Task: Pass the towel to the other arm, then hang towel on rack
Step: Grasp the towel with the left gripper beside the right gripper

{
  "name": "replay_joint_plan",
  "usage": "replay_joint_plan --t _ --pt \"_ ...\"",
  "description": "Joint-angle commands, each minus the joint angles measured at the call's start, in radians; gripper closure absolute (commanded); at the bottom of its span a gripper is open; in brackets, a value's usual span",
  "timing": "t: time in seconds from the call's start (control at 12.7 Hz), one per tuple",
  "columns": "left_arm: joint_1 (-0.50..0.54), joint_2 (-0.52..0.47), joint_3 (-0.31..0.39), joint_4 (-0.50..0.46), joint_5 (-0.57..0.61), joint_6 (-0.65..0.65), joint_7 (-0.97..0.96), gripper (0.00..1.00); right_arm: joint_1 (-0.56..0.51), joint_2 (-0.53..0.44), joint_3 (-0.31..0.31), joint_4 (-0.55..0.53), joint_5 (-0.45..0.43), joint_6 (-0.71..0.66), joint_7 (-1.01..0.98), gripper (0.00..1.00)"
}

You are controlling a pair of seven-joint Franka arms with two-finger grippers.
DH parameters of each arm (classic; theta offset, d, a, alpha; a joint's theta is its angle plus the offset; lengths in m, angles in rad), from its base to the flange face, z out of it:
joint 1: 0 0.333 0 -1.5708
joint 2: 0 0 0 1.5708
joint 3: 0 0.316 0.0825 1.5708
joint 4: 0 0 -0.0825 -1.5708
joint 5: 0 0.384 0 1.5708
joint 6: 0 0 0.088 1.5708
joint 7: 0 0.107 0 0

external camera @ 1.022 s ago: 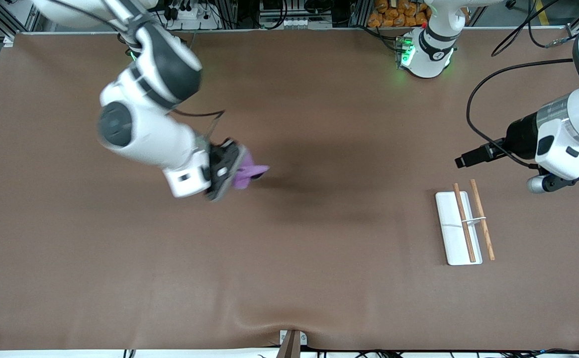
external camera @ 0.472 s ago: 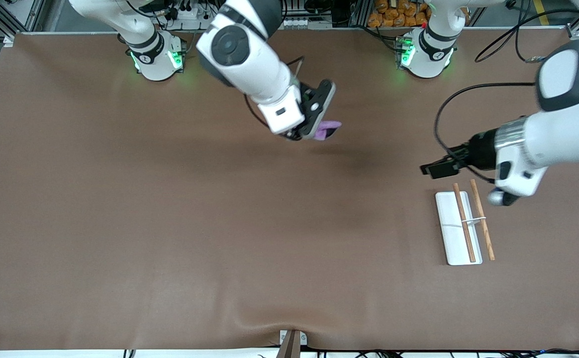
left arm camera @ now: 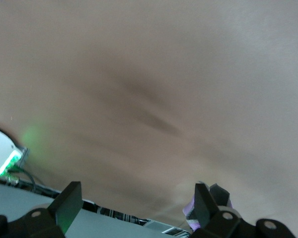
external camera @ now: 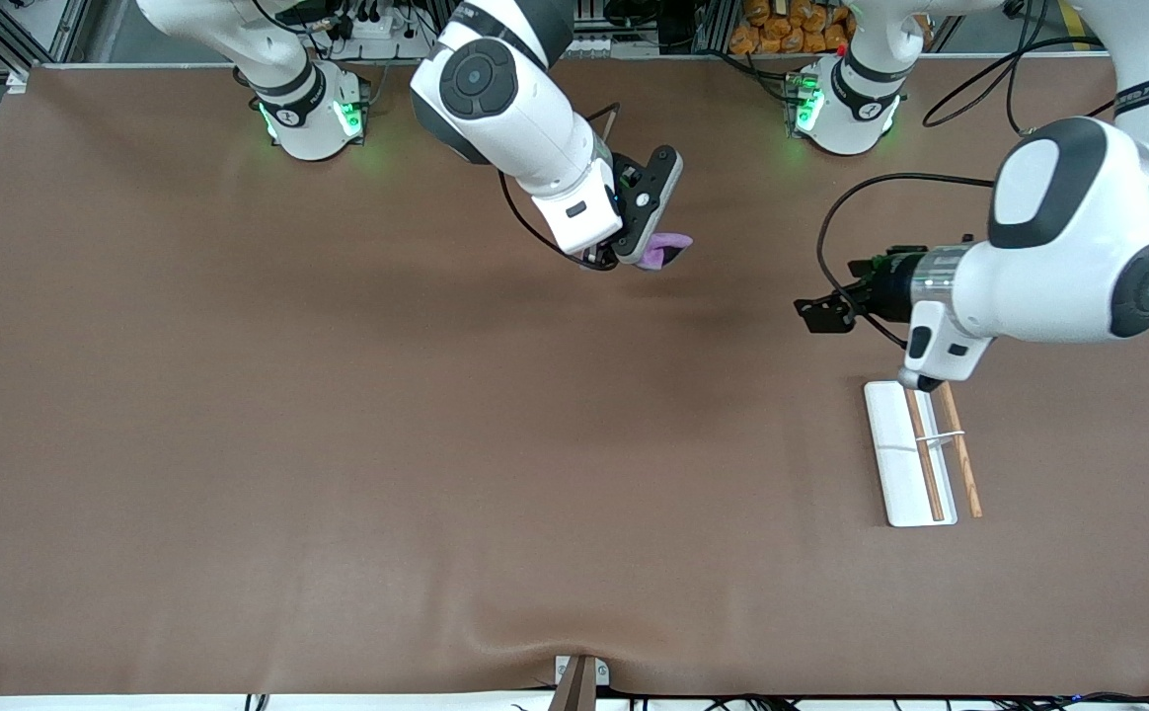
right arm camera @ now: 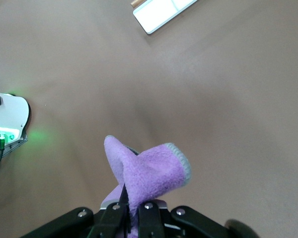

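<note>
In the upper middle of the front view, the right gripper point(external camera: 646, 252) hangs over the brown table point(external camera: 338, 415), pinching the small fuzzy lilac towel point(external camera: 666, 251). At right, the left gripper point(external camera: 813, 314) hovers spread wide, above the white-based, wooden-rod rack point(external camera: 898, 464).

A high camera faces both robot bases across the brown table point(external camera: 338, 444), taking in its whole width from above. The right wrist camera looks close over its pinched purple towel point(right arm camera: 149, 176) toward the rack point(right arm camera: 161, 12) at the frame's top edge, which the front view also shows. The left wrist camera looks past its spread fingers point(left arm camera: 64, 206) at bare tabletop, the towel at lower right.
</note>
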Motion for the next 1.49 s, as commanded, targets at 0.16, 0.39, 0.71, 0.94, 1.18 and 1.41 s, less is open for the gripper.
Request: replay_joint_plan --t 0.16,0.39,0.71,0.94,1.18,1.41 --pt "-0.057 -0.036 -0.032 -0.062 -0.025 0.012 -0.221 0.0 0.004 0.007 -0.005 0.003 -0.003 0.024 0.023 1.0" --pt "-0.1 -0.033 -0.032 -0.109 -0.087 0.087 -0.327 0.0 0.001 0.007 -0.005 0.003 -0.001 0.026 0.021 1.0" --pt "-0.166 -0.01 -0.032 -0.128 -0.095 0.146 -0.488 0.08 0.005 0.007 -0.007 0.003 -0.003 0.026 0.021 1.0" --pt "-0.201 -0.005 -0.032 -0.135 -0.118 0.165 -0.54 0.15 0.002 0.006 -0.007 0.003 -0.003 0.026 0.021 1.0" --pt "-0.224 0.01 -0.032 -0.136 -0.12 0.19 -0.583 0.23 0.007 0.006 -0.007 0.003 -0.006 0.026 0.021 1.0" --pt "-0.227 0.012 -0.032 -0.134 -0.14 0.195 -0.605 0.43 0.01 0.007 -0.007 0.003 -0.004 0.026 0.021 1.0"
